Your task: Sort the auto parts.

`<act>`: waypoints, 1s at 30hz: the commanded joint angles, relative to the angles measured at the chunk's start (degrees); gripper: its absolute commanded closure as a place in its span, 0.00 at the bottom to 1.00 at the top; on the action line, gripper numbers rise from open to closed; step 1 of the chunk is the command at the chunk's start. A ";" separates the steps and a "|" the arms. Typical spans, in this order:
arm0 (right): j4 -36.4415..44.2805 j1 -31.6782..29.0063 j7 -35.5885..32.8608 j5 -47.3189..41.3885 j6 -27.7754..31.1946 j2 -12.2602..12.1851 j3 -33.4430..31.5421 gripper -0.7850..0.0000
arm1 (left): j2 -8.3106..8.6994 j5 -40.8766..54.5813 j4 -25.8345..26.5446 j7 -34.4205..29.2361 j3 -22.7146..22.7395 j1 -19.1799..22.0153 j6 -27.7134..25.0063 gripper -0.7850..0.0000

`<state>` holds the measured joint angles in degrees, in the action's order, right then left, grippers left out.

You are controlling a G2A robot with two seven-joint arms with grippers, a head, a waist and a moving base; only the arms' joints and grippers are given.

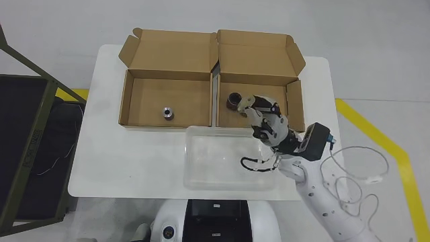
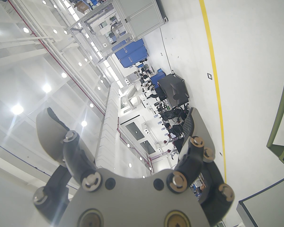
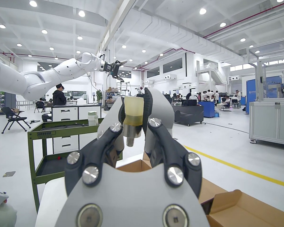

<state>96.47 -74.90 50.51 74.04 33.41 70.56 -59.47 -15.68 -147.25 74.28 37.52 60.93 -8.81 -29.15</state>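
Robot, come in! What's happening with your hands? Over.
Left gripper open, raised clear. Right gripper shut on rubber-capped stud, over right cardboard box. Dark part already inside.

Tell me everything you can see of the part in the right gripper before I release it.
The part is a short cylinder: a pale yellowish, rubbery-looking sleeve over most of its length, then a bare metal collar ending in a small threaded stud pointing back toward the wrist. It is clamped by its sleeve between the right gripper and its dark pads, touching nothing else. In the top view that gripper hangs above the right cardboard box.
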 commanded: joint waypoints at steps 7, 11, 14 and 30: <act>-1.10 1.46 -3.93 2.18 -2.05 0.34 0.52 1.00 | 0.00 0.00 0.00 0.00 0.00 0.00 0.00 0.00; -1.99 2.62 -10.21 4.38 -3.94 0.57 1.45 1.00 | 0.00 0.00 0.00 0.00 0.00 0.00 0.00 0.00; -2.34 3.52 -14.34 5.37 -5.00 0.84 2.53 1.00 | 0.00 0.00 0.00 0.00 0.00 0.00 0.00 0.00; -9.97 10.68 -30.57 11.78 -8.90 3.57 12.30 1.00 | 0.00 0.00 0.00 0.00 0.00 0.00 0.00 0.00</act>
<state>87.56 -65.04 20.85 85.67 24.74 73.83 -47.93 -15.68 -147.25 74.28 37.52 60.93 -8.81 -29.15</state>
